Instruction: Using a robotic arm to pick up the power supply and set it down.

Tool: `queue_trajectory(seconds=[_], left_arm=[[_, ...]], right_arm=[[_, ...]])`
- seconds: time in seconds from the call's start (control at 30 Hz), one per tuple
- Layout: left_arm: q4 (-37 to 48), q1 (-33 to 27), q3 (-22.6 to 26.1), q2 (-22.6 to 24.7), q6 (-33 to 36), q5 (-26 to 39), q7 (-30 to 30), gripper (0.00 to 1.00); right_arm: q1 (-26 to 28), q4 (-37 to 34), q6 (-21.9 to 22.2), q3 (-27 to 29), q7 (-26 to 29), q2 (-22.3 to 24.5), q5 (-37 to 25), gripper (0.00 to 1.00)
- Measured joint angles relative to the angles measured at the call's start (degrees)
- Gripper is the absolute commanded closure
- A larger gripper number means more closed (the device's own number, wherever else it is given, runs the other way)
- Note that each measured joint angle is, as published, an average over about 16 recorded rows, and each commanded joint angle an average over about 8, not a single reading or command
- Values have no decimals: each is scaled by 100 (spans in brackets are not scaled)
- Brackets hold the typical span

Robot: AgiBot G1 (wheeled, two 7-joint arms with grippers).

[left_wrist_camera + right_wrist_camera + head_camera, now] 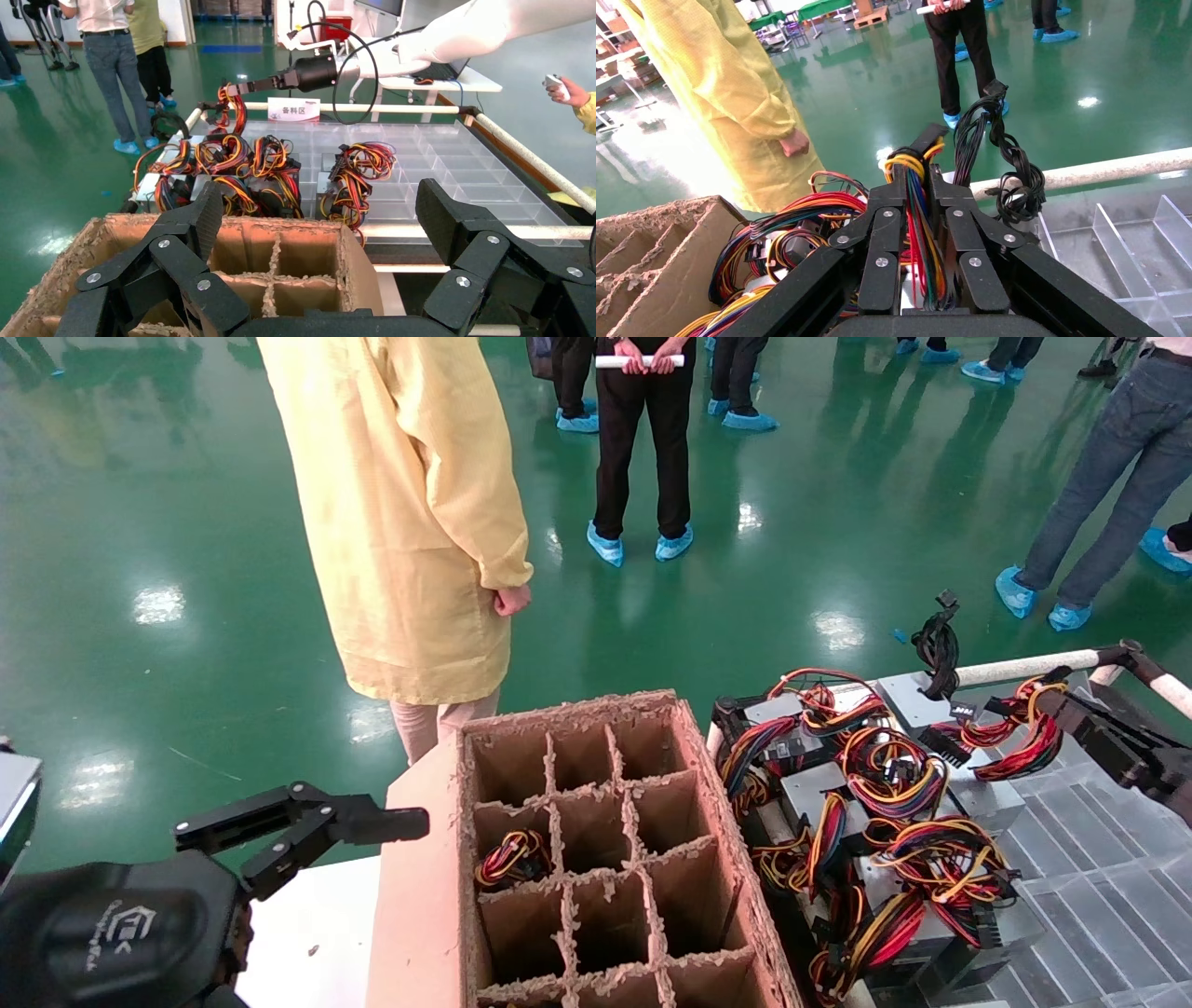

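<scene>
Right gripper (916, 179) clamped, left gripper (320, 225) agape.

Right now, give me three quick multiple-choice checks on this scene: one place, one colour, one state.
1. The pile of power supplies lies on which side of the cardboard box?
A. robot's left
B. robot's right
C. inside it

2. The coat of the person nearest the box is:
A. yellow
B. white
C. blue

3. The right gripper is:
A. open, empty
B. shut on a wire bundle
C. shut on a box divider

Answers:
1. B: the pile of power supplies sits to the right of the cardboard box.
2. A: the coat is yellow.
3. B: the right gripper pinches the wire bundle; the left gripper is open by the box.
</scene>
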Motion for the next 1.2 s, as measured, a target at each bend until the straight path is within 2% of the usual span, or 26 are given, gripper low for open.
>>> queue_trajectory(seconds=[0.47,0.8,1.2], left_arm=[[1,0,0,0,0,0,1,0],[3,-1,1,0,1,-1,2,0],[6,-1,1,0,1,-2,3,0]], right_arm=[[24,28,-24,-4,5,-1,-6,0],[106,198,-229,-27,47,5,-30,0],[24,882,-467,-130,238,55,44,0]])
